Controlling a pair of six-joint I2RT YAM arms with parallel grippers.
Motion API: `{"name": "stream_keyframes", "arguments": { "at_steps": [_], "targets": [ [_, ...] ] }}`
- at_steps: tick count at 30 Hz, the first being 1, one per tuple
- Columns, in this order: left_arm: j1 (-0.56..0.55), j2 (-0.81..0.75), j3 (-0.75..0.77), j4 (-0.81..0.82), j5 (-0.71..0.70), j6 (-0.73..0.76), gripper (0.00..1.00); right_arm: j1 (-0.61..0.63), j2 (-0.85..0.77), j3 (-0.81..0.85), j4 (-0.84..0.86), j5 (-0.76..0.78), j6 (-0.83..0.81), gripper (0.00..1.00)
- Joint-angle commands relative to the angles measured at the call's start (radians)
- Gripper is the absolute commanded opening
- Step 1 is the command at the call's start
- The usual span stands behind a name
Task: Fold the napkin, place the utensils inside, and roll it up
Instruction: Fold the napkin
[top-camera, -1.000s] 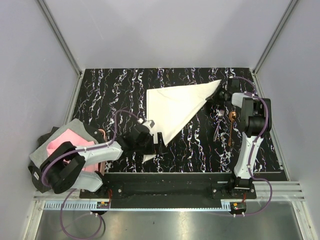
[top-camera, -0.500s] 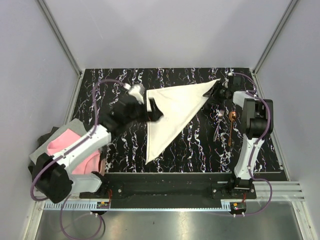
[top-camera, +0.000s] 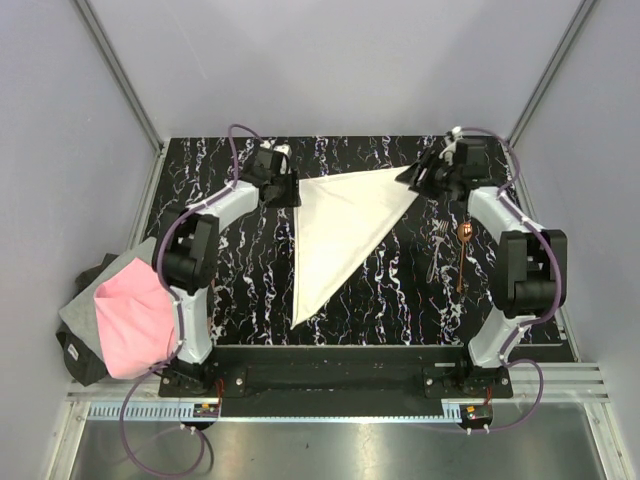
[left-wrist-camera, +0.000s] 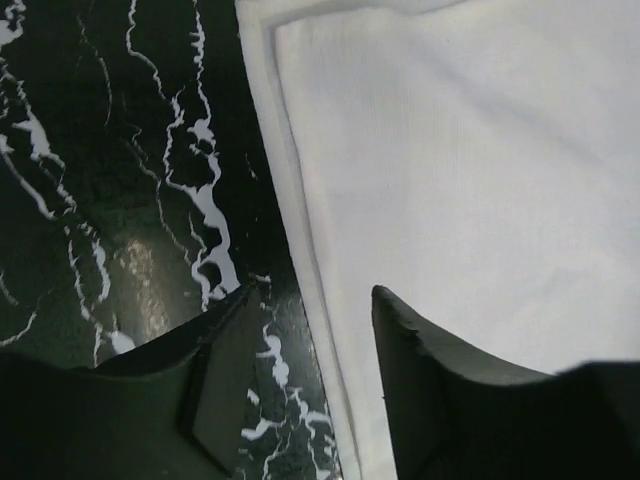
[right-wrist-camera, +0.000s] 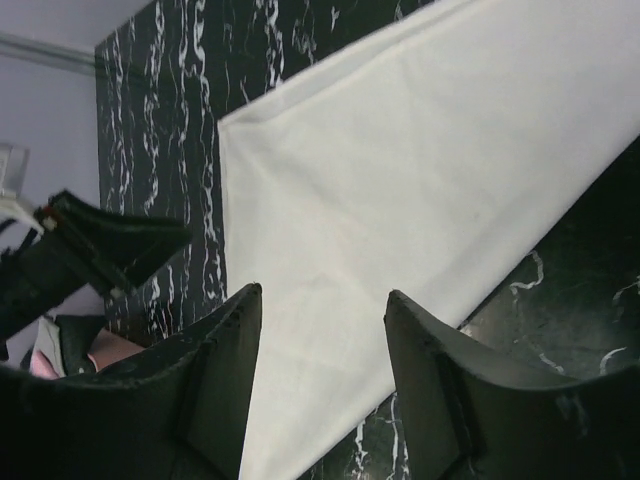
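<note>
The cream napkin (top-camera: 340, 220) lies flat on the black marbled table (top-camera: 230, 280), folded into a triangle. My left gripper (top-camera: 283, 190) sits low at its far left corner. In the left wrist view the left gripper (left-wrist-camera: 312, 292) is open and straddles the napkin (left-wrist-camera: 450, 150) hem, one finger over the table and one over the cloth. My right gripper (top-camera: 415, 178) hovers open at the napkin's far right corner. In the right wrist view the napkin (right-wrist-camera: 400, 150) shows below the right gripper (right-wrist-camera: 323, 292), which holds nothing. A silver fork (top-camera: 437, 247) and a copper-brown utensil (top-camera: 463, 250) lie right of the napkin.
A pink and grey cloth (top-camera: 125, 315) is bunched at the table's near left edge, beside the left arm's base. Grey walls (top-camera: 320, 70) enclose the table at the back and both sides. The utensils lie close under the right arm's forearm.
The left arm swung from the near side up to the napkin's far left corner, and its jaws have narrowed. The right gripper opened and let go of the far right corner.
</note>
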Motion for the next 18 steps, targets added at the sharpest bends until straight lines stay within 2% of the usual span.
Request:
{"name": "stream_keyframes", "arguments": {
  "at_steps": [1,8,18],
  "targets": [
    [0.021,0.069,0.157,0.055,0.045,0.042,0.49,0.086,-0.032,-0.058,-0.011,-0.012,0.003,0.61],
    [0.027,0.206,0.268,0.086,0.048,0.058,0.46,0.17,-0.025,-0.121,-0.004,-0.004,0.029,0.61],
    [0.038,0.356,0.424,0.042,0.063,0.055,0.43,0.187,-0.095,-0.17,-0.002,-0.004,0.046,0.62]
  ]
}}
